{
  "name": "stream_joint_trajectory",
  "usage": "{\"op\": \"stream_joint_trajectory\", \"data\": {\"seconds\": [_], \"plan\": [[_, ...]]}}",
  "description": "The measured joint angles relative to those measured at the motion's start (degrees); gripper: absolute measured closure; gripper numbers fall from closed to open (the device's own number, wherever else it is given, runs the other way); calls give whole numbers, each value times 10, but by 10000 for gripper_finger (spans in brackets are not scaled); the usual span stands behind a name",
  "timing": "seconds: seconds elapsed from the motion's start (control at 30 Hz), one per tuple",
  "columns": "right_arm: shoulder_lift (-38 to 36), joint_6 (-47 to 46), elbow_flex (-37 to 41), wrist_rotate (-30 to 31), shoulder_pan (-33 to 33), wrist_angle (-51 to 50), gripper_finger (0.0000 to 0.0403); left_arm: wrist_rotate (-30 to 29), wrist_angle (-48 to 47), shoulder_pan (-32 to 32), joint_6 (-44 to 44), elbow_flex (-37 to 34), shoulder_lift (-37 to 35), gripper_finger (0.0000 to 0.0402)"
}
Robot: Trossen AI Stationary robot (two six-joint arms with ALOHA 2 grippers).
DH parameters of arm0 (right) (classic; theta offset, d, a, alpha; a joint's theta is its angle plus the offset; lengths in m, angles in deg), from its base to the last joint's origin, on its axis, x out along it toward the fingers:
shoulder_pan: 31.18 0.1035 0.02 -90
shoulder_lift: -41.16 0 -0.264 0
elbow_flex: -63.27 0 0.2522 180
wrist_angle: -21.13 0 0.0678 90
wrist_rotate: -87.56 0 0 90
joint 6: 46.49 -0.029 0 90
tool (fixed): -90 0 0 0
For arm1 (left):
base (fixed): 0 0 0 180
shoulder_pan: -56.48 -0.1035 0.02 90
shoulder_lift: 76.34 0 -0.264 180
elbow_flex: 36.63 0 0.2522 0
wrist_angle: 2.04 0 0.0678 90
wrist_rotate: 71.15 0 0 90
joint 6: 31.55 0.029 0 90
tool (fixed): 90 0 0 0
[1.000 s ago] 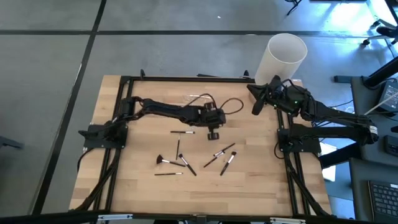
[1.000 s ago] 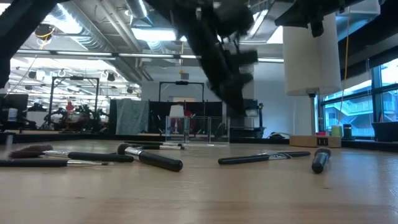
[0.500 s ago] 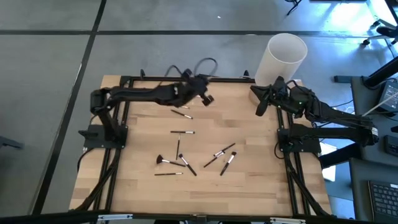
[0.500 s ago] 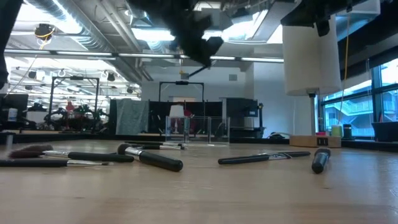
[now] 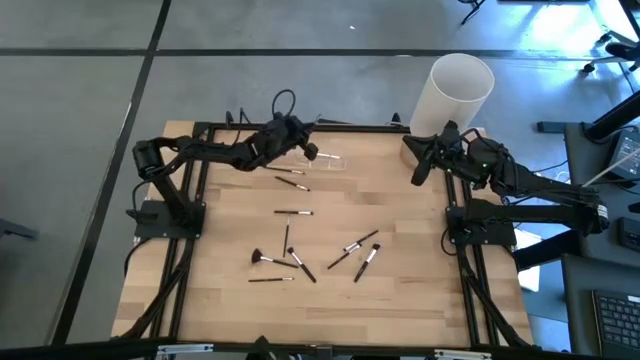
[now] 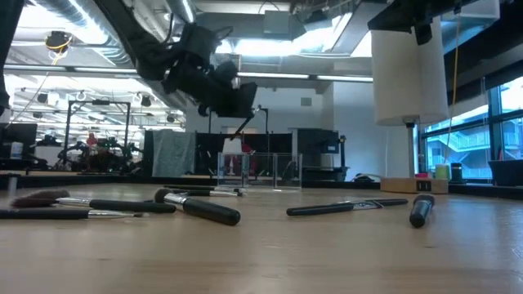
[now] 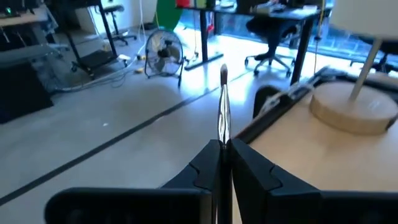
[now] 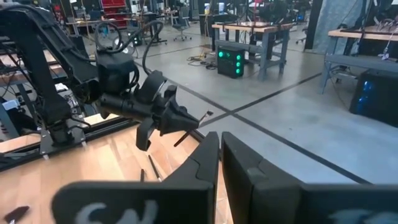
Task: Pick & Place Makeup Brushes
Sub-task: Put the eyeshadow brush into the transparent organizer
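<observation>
From the near half of the surface, loose makeup brushes (image 5: 300,262) lie scattered; farther back my left hand (image 5: 308,152) pinches one brush (image 7: 223,118) lengthwise near the far edge, right hand (image 5: 418,165) closed, empty, by the far-right corner beside the white cylinder (image 5: 455,92).

Two dark arms are working at one counter (image 5: 420,300), each carrying one tool: the left tool (image 5: 304,151) and the right tool (image 5: 416,172). At least nine makeup brushes (image 5: 293,212) are lying on the wood, though overlapping ones are blurring the exact count; one of them is fan-shaped (image 5: 258,258). One more brush (image 7: 223,115) is sitting clamped in the left tool. One white cylinder (image 5: 455,90) is standing at the far corner.
</observation>
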Motion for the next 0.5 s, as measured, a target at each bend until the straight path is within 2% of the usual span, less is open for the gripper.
{"op": "stream_joint_trajectory", "data": {"seconds": [0.5], "plan": [[0,21,0,0,0,13,382,-1,16,7,47,-22,8,371]]}}
